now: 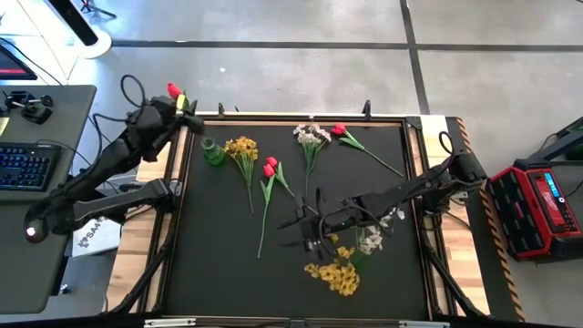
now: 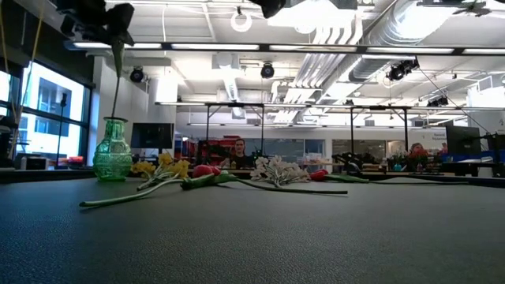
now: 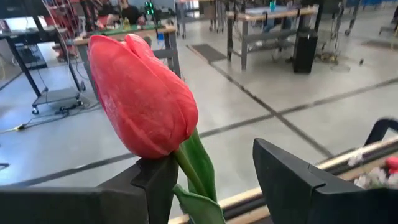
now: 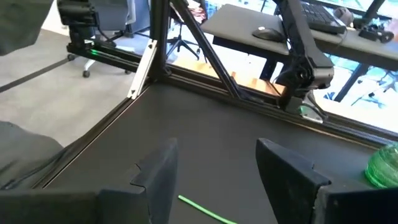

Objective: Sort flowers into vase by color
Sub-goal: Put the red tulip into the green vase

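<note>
Surface [image 1: 219, 273]: a black mat carrying loose flowers; yellow sprays [image 1: 242, 148], two red tulips [image 1: 270, 168] and a white spray [image 1: 311, 136] lie in the middle, and another red tulip [image 1: 339, 130] lies toward the far right.
Left arm: stretched to the far left corner, raised above the green vase [image 1: 212, 152].
Left end effector [image 1: 178, 103]: open around a red tulip [image 3: 142, 99], bloom up, stem reaching down between the fingers.
Key relation: in the low view the stem [image 2: 117, 79] stands nearly upright, its end inside the vase mouth [image 2: 114, 121]; the next move is likely drawing the open gripper away from the tulip.
Right arm: reaching in low over the mat's middle.
Right end effector [image 1: 308, 228]: fingers parted, empty, beside a second white [image 1: 372, 239] and yellow cluster [image 1: 337, 273].
</note>
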Controlling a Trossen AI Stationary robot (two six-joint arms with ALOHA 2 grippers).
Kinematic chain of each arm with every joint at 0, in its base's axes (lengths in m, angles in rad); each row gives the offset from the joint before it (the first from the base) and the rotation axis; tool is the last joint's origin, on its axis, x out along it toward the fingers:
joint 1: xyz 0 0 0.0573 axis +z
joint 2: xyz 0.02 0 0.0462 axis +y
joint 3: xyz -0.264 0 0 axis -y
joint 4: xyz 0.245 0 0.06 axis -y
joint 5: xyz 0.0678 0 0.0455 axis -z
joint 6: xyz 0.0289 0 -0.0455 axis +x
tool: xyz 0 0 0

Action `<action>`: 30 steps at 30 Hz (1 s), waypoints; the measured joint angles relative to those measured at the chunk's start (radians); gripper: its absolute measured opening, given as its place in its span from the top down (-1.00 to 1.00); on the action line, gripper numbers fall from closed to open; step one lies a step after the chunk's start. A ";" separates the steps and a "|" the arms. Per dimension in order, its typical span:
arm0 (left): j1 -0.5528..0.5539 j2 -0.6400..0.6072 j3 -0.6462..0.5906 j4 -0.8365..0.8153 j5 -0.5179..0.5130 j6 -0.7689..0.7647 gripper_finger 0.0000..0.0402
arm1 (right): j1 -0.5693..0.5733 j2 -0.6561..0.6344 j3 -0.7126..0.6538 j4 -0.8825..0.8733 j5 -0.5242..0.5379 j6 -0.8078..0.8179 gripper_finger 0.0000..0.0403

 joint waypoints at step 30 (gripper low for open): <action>0.027 0.022 0.029 -0.200 0.111 -0.066 -0.49 | 0.010 0.000 0.000 -0.009 0.005 -0.016 -0.01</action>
